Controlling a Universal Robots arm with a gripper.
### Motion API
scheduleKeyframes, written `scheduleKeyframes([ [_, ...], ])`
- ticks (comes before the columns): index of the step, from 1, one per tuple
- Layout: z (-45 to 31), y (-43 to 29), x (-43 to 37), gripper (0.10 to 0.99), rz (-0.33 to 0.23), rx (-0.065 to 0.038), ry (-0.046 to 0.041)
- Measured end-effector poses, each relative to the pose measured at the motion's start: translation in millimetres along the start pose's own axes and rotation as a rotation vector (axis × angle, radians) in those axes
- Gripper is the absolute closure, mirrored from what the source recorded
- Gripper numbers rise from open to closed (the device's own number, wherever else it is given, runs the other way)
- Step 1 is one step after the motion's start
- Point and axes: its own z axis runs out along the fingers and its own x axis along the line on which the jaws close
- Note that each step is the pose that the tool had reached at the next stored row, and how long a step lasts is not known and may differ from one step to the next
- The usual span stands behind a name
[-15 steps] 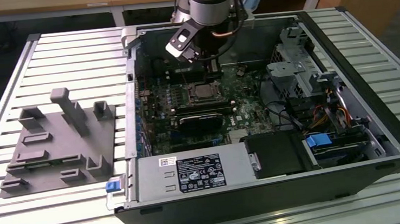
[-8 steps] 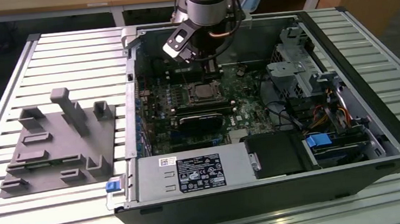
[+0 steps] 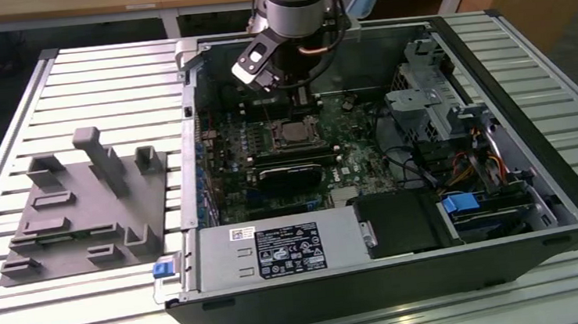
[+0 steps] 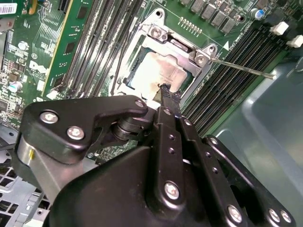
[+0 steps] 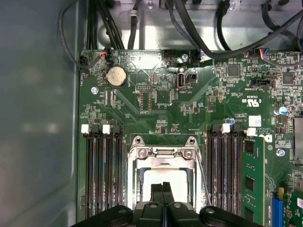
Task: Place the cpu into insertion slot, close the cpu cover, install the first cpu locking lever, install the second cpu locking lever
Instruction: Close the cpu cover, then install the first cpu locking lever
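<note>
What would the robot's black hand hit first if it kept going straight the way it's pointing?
Most likely the cpu: in the second wrist view the hand points at its pale metal top, framed by the cpu cover. How wide the gap between them is, I cannot tell.

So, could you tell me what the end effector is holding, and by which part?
Nothing: the end effector is shut and empty, its tip poised over the cpu framed by the cpu cover.
</note>
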Motion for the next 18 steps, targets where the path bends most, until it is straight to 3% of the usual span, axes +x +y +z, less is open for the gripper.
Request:
scheduleKeyframes([
  [10, -0.2, -7.0, -0.1, 0.980, 0.000, 0.000, 0.0000],
  [18, -0.9, -7.9, -0.2, 0.980, 0.000, 0.000, -0.0003],
])
